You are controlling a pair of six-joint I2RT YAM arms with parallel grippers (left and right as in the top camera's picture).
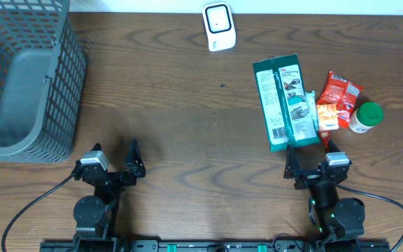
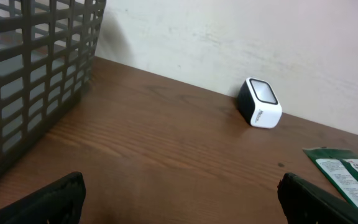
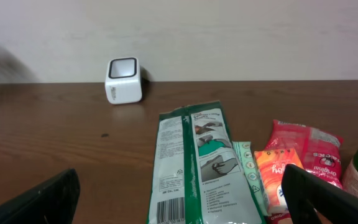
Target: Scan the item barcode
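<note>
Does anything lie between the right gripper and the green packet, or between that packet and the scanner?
Nothing visible does. The right gripper stands open just short of the green packet, only bare table between. From packet to white scanner the wood is bare; the orange sachet lies beside the packet, off both paths.

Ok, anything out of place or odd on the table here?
Nothing spilled or damaged. The items on the right are just bunched: the orange sachet lies partly over the red pouch, against the green pack, which sits slightly askew.
</note>
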